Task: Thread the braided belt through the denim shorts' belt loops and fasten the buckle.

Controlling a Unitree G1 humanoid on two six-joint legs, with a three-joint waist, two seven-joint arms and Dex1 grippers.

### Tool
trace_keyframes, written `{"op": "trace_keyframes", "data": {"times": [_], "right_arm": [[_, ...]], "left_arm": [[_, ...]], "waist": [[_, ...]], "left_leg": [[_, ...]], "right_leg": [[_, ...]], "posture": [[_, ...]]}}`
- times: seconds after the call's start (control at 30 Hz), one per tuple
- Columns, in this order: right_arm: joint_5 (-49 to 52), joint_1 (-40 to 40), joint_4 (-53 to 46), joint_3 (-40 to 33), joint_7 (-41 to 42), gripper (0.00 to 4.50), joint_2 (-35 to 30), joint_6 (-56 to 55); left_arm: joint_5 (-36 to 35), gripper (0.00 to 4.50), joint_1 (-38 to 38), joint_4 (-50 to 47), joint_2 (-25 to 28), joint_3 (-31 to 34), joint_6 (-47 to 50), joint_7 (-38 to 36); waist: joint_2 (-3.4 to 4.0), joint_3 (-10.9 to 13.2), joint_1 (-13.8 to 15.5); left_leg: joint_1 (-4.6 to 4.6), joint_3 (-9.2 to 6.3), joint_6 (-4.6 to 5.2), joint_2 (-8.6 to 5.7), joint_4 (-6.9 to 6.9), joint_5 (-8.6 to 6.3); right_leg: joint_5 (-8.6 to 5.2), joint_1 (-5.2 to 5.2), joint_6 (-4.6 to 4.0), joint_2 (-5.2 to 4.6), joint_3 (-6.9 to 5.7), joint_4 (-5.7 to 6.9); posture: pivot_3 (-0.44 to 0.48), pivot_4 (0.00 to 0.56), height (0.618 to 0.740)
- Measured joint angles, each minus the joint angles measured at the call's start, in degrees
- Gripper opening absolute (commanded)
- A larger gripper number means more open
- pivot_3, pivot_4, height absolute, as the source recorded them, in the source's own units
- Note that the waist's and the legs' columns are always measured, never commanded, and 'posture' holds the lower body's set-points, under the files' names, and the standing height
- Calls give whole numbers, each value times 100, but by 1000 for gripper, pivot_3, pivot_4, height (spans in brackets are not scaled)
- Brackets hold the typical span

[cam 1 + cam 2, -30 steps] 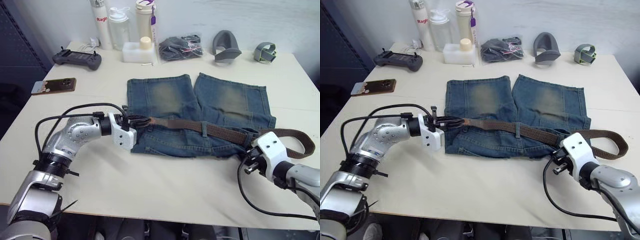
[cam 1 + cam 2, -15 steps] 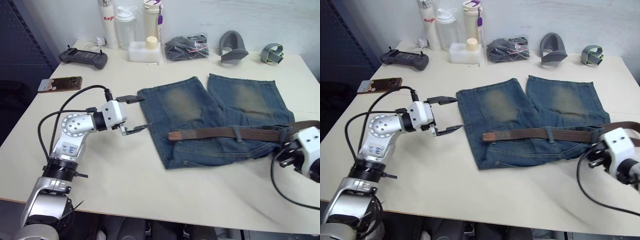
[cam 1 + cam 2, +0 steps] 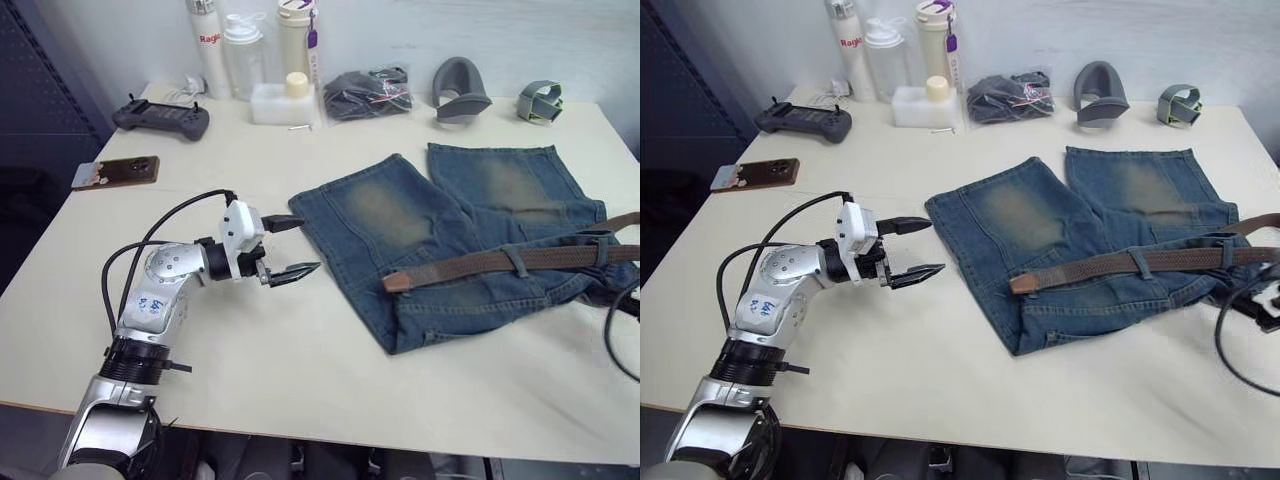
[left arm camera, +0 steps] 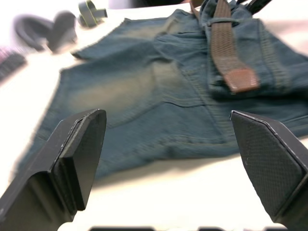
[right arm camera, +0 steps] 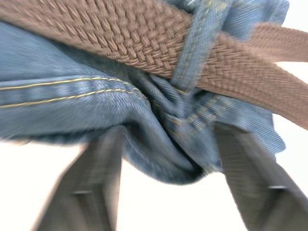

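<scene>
The faded blue denim shorts (image 3: 440,225) lie flat on the table, waistband toward me. The brown braided belt (image 3: 480,264) runs along the waistband under a belt loop (image 3: 515,259). Its tan tip (image 3: 398,282) rests on the denim, and its other end leaves the picture on the right. The buckle is out of view. My left gripper (image 3: 305,245) is open just left of the shorts, holding nothing and apart from them. My right gripper (image 5: 168,192) is at the shorts' right end with its fingers (image 5: 250,183) spread on either side of a bunched fold of waistband, below another belt loop (image 5: 195,45).
Along the table's back edge stand a black controller (image 3: 160,118), bottles (image 3: 255,40), a white box (image 3: 272,102), a bag of dark cloth (image 3: 365,92) and grey parts (image 3: 458,92). A phone (image 3: 115,170) lies at the left. Bare tabletop (image 3: 300,350) lies in front of the shorts.
My left gripper let go of the belt's tan tip and opened, staying in place. The shorts and belt slid right and turned. My right gripper's fingers have spread apart.
</scene>
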Motion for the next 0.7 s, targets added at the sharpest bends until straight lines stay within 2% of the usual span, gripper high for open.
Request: {"op": "trace_keyframes", "data": {"times": [0.1, 0.13, 0.2, 0.23, 0.3, 0.43, 0.5, 0.6, 0.7], "right_arm": [[1275, -193, -1316, -844, -17, 4461, 223, 1482], [1648, -189, -1680, -910, -32, 4461, 341, 1787], [2507, -203, -2445, -975, -404, 4461, 1095, 2456], [2949, -173, -2785, -872, -698, 4461, 1599, 2766], [3513, -253, -3015, -700, -1337, 4461, 2218, 3126], [4765, -621, -3114, -605, -3023, 4461, 3136, 3196], [5376, -539, -3095, -269, -3858, 4461, 3598, 3075], [5944, -321, -3080, 153, -4702, 4461, 3707, 2815], [6227, -227, -3079, 439, -5143, 4461, 3719, 2451]], "left_arm": [[-81, 4500, -135, 8, -154, -12, 317, -122], [-87, 4500, -179, 8, -205, -23, 391, -160], [-122, 4500, -243, 4, -250, -75, 589, -285], [-135, 4500, -248, 5, -266, -77, 703, -338], [-132, 4500, -248, 6, -262, -87, 807, -418], [-120, 4500, -257, -29, -280, -110, 908, -487], [-120, 4500, -255, -119, -285, -111, 971, -486], [-120, 4500, -234, -182, -279, -90, 1057, -470], [-120, 4500, -99, -325, -235, -52, 1142, -426]], "waist": [[-6, 0, 4], [-12, 1, 4], [-46, -5, 12], [-47, -4, 12], [-17, 6, 3], [-21, -1, -2], [-17, 1, -3], [2, 0, -12], [0, 0, -27]], "left_leg": [[6, -12, -8, 9, -6, -2], [5, -14, -10, 10, -7, -3], [7, -26, -14, 10, -15, -1], [5, -30, -17, 7, -14, -2], [4, -19, -11, -7, -13, -1], [7, -20, -10, -6, -12, -2], [1, -21, -12, -4, -13, -3], [-1, -9, -8, -8, -13, -1], [2, -8, -5, -8, -13, 0]], "right_leg": [[-3, 4, -5, 2, -3, -4], [-3, 5, -6, 3, -4, -7], [-4, 13, -7, 4, -10, -15], [-4, 14, -8, 3, -9, -21], [-2, 12, -4, -10, 6, -22], [-2, 11, -4, -10, 5, -20], [-3, 3, -7, -8, 5, -15], [-3, -2, -7, -7, 12, -12], [-3, -1, -6, -5, 12, -9]], "posture": [[0, 150, 648], [0, 150, 648], [0, 150, 648], [0, 150, 648], [0, 150, 648], [0, 150, 648], [0, 150, 648], [0, 150, 648], [0, 150, 648]]}}
